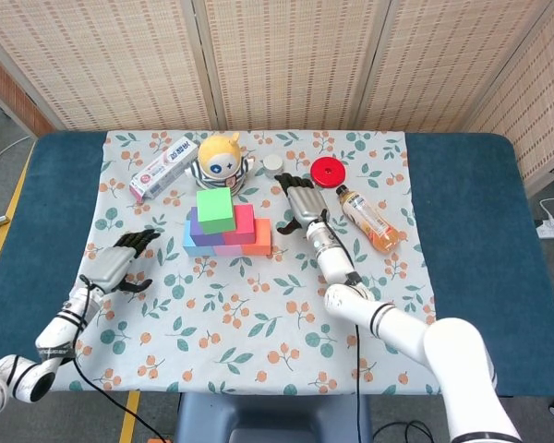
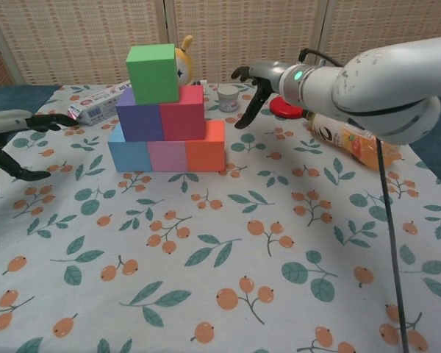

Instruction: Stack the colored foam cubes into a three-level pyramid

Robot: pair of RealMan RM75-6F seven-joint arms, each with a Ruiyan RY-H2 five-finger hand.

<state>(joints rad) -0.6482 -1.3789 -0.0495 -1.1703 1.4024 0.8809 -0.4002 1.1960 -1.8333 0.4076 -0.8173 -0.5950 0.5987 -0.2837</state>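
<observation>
A three-level foam pyramid stands mid-table: a blue cube [image 2: 128,155], a pink cube [image 2: 166,156] and an orange cube [image 2: 206,151] at the bottom, a purple cube [image 2: 139,120] and a red cube [image 2: 182,118] above, and a green cube [image 2: 153,72] [image 1: 215,209] on top. My right hand [image 2: 251,87] [image 1: 302,207] hovers open to the right of the pyramid, clear of it. To the left of the pyramid my left hand [image 1: 118,262] [image 2: 18,140] is open, fingers spread, holding nothing.
Behind the pyramid sit a yellow doll [image 1: 221,160], a toothpaste box [image 1: 163,167], a small white jar [image 1: 273,164] and a red lid [image 1: 329,171]. An orange drink bottle [image 1: 367,218] lies to the right. The floral cloth [image 1: 258,323] covers the table.
</observation>
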